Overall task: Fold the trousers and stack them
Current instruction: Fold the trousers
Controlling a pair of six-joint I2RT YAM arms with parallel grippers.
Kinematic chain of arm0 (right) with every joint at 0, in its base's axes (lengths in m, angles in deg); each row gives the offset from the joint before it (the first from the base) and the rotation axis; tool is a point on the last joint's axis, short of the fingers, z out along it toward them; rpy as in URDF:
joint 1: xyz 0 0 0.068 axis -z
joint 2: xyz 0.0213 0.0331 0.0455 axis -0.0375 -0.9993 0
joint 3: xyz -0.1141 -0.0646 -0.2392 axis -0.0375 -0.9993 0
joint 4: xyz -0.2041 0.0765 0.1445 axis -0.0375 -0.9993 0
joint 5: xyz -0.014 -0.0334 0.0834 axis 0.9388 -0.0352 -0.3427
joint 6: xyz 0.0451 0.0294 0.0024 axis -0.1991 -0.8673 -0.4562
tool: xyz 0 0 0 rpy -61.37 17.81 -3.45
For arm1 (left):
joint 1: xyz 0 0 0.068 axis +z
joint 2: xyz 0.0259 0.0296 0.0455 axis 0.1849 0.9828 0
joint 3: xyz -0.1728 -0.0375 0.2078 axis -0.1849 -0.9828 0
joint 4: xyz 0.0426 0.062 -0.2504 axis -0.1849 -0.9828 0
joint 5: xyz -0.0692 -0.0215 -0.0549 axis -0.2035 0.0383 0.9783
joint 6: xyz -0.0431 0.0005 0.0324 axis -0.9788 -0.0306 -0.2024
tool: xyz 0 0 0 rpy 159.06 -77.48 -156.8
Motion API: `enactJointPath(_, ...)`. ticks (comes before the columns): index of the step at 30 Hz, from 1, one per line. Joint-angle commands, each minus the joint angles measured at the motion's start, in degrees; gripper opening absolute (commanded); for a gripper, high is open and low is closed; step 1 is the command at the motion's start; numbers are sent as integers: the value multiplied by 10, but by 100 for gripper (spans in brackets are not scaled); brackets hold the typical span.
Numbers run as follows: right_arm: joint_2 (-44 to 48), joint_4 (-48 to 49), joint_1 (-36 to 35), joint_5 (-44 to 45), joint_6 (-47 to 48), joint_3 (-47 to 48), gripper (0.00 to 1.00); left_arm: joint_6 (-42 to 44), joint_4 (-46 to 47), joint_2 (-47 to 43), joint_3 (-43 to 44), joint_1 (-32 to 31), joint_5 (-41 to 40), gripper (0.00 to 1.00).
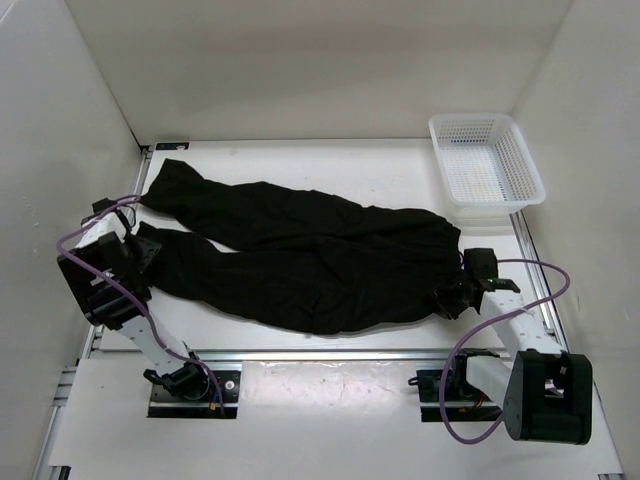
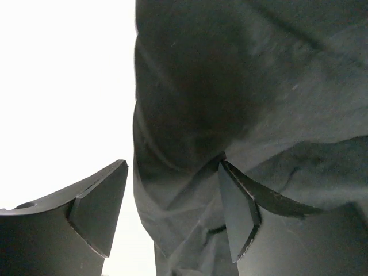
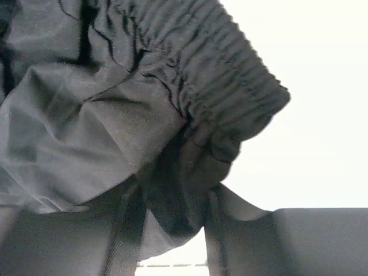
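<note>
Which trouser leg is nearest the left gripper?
The near leg, the one closer to the robot. Its cuff end sits at the left gripper; the far leg ends farther back.

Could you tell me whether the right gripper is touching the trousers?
Touching: the right wrist view shows the right gripper pinching a fold of the trousers beside their elastic waistband.

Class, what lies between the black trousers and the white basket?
Nothing but bare table. The top view shows only a thin strip of it separating the trousers from the basket.
</note>
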Motion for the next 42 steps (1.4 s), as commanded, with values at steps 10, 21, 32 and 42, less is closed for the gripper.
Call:
enactJointPath(10,4,-4,21,24,25,35,10,-10,23,1,0,-22,-22,51)
enactJointPath(21,22,-20,21,29,25,46,9,-21,29,42,17,-54,-26,53)
enactJointPath(32,82,-110,27,89,60,127,0,7,-11,-93,107,-54,-26,11)
enactJointPath(42,196,-229,27,146,84,197,0,30,-109,-219,215,-48,-32,11)
